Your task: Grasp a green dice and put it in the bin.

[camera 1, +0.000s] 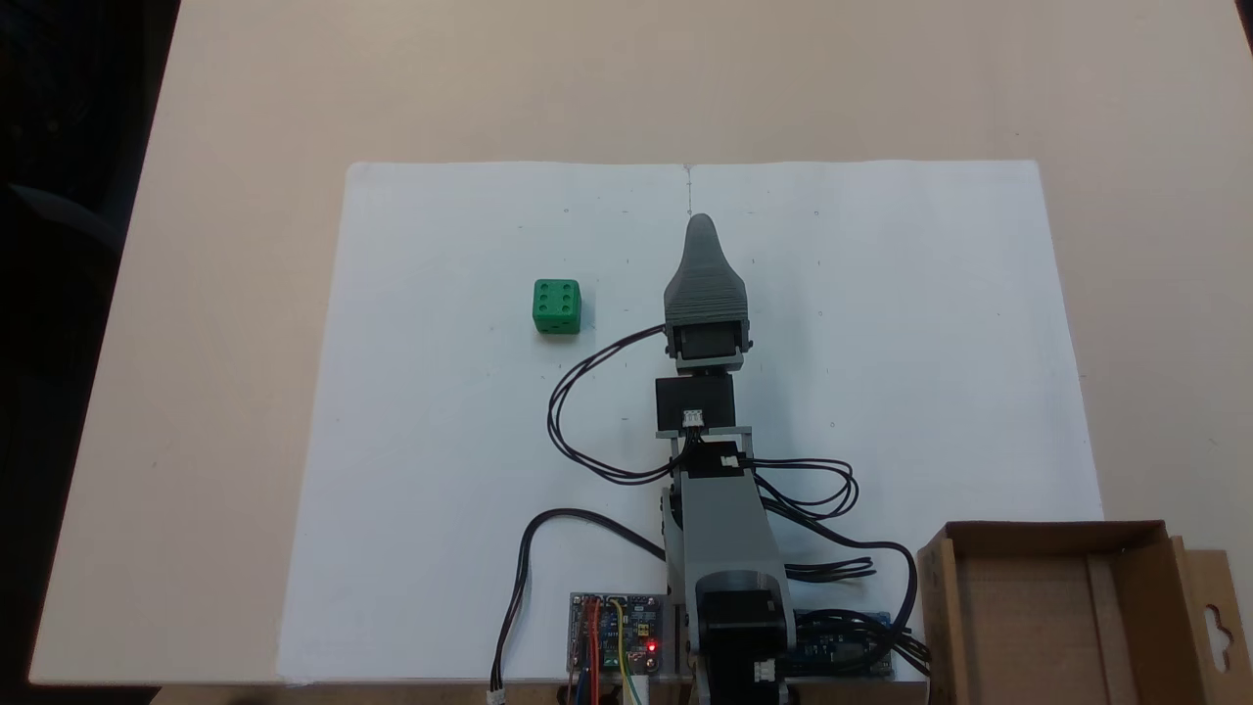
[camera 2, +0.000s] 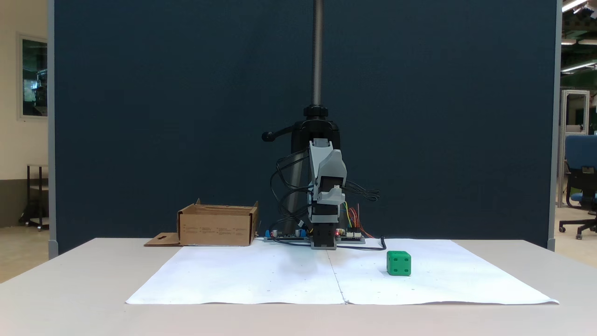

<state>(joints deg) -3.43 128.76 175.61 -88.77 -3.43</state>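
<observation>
— Dice position?
— The green dice (camera 1: 557, 306) sits on the white paper (camera 1: 470, 441), well apart from the bin (camera 1: 1038, 607).
— Claw?
— The gripper (camera 1: 701, 230) holds nothing; its opening cannot be told.

Overhead; front, low (both see table (camera 1: 245, 117)).

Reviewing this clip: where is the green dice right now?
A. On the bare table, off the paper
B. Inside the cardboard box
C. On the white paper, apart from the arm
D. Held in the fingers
C: in both fixed views the dice sits on the white paper, clear of the arm and far from the box.
</observation>
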